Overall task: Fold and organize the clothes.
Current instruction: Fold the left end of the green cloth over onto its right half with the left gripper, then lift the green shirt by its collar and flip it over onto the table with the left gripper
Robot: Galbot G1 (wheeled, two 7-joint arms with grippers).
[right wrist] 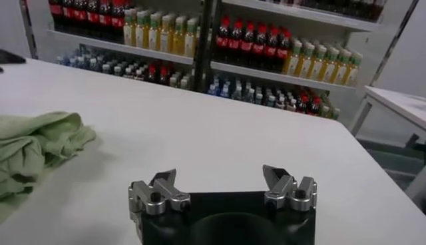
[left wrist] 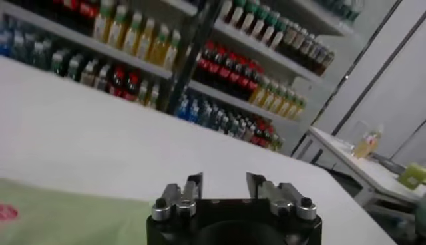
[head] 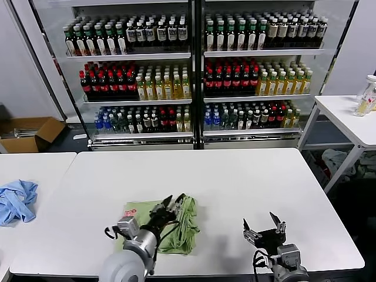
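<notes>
The light green shirt (head: 176, 226) lies folded into a small bundle on the white table (head: 235, 182), near the front left of centre. A red-and-white patch (left wrist: 6, 212) shows at one edge of it in the left wrist view. My left gripper (head: 170, 202) is open and empty, hovering just over the bundle's top edge. My right gripper (head: 262, 224) is open and empty near the table's front edge, to the right of the shirt. The shirt also shows in the right wrist view (right wrist: 33, 150), apart from that gripper (right wrist: 219, 180).
A light blue garment (head: 16, 201) lies on a second white table (head: 35, 164) at the left. A drinks cooler (head: 194, 70) full of bottles stands behind. A side table (head: 346, 114) with bottles is at the right. A cardboard box (head: 29, 134) sits on the floor.
</notes>
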